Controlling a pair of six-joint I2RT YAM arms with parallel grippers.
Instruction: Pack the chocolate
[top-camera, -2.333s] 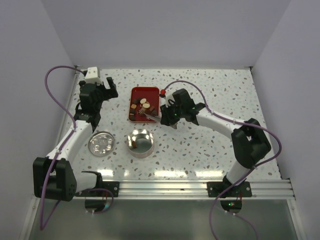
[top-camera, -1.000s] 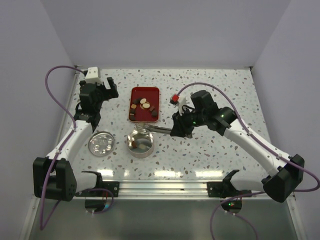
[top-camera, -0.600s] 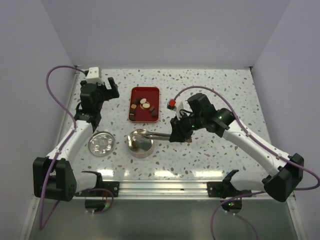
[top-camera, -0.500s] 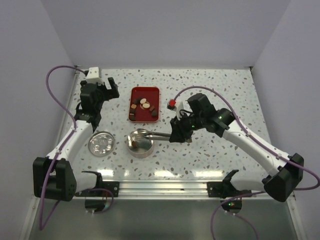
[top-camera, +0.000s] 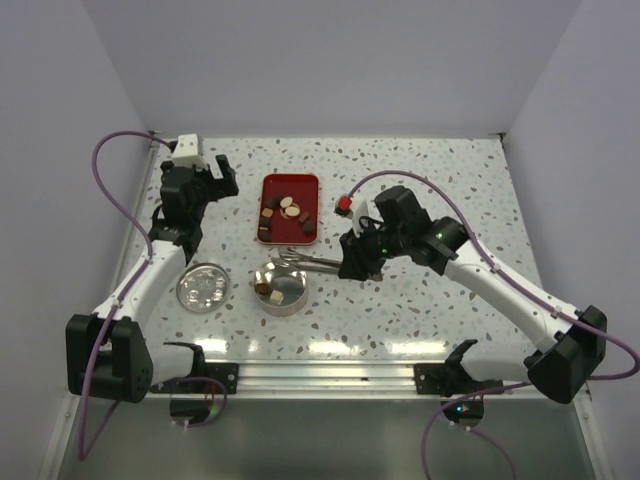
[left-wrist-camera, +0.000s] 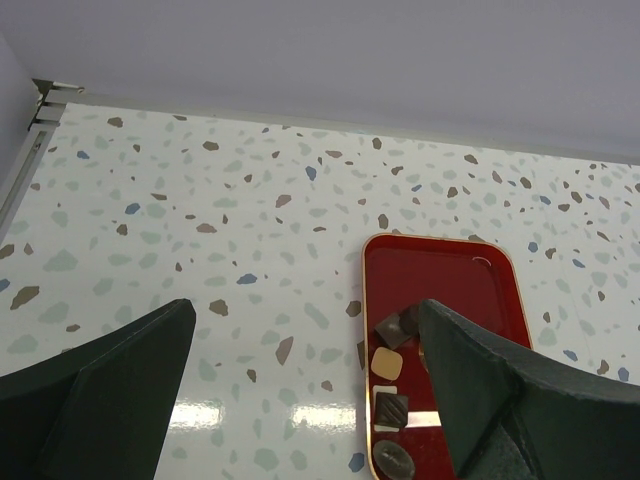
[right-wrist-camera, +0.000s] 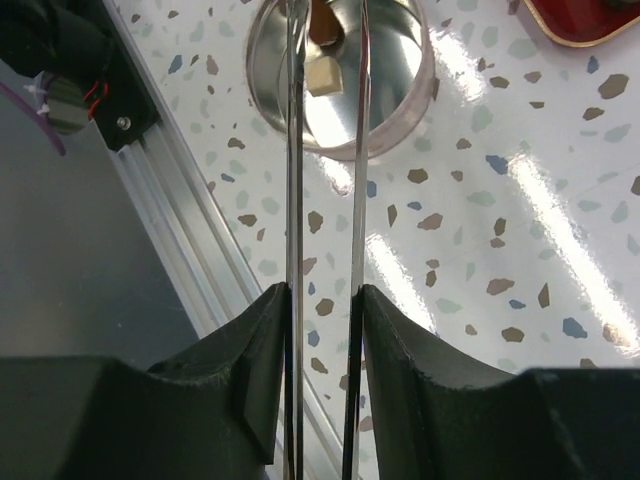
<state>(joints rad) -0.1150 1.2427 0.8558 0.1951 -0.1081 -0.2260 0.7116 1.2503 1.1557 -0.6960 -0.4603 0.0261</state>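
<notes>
Several chocolate pieces (top-camera: 290, 210), dark and cream, lie on a red tray (top-camera: 270, 185). They also show in the left wrist view (left-wrist-camera: 388, 408). The open silver tin (top-camera: 283, 306) holds a cream piece (right-wrist-camera: 322, 75) and a brown piece (right-wrist-camera: 322, 25). My right gripper (top-camera: 352, 262) is shut on metal tongs (top-camera: 310, 263), whose tips hang over the tin, arms apart and empty. My left gripper (top-camera: 205, 185) is open and empty above the table left of the tray.
The tin's round lid (top-camera: 203, 287) lies flat left of the tin. An aluminium rail (top-camera: 330, 375) runs along the near table edge. Walls close the left, back and right sides.
My right arm has carried the tongs from the red tray to over the tin, dipped the tips in and lifted them. A cream piece now lies in the tin. The left arm is still.
</notes>
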